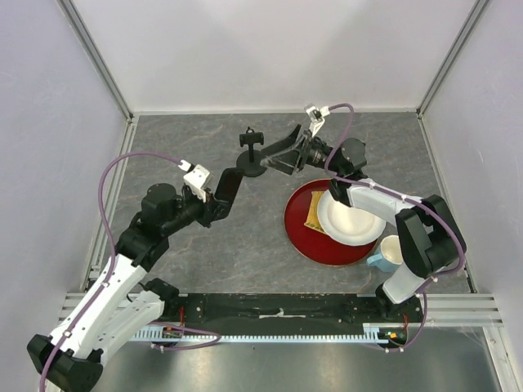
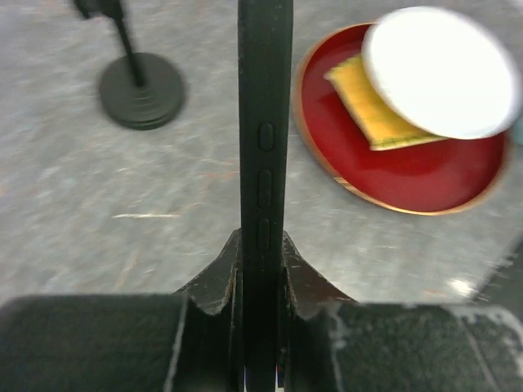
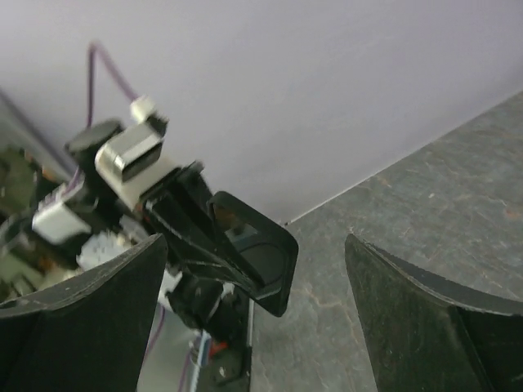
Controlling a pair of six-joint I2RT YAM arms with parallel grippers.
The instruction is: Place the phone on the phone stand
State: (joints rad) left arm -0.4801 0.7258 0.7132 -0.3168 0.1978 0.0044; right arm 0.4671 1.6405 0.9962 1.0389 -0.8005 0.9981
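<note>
The phone (image 2: 265, 122) is a flat black slab seen edge-on in the left wrist view, running straight up from my left gripper (image 2: 261, 245), which is shut on its lower end. From above, that gripper (image 1: 219, 194) holds the phone (image 1: 229, 183) just left of and short of the phone stand (image 1: 252, 163). The stand (image 2: 140, 90) is upright, with a round base, a thin post and a clamp head. My right gripper (image 1: 278, 153) is open just right of the stand and holds nothing. In the right wrist view the phone (image 3: 261, 257) shows between the wide-open right gripper (image 3: 255, 245).
A red tray (image 1: 306, 237) lies right of centre. It carries a white plate (image 1: 351, 216) and a yellow sponge (image 1: 315, 214). A light blue cup (image 1: 384, 255) stands by the tray's right edge. Pale walls close in the back and sides.
</note>
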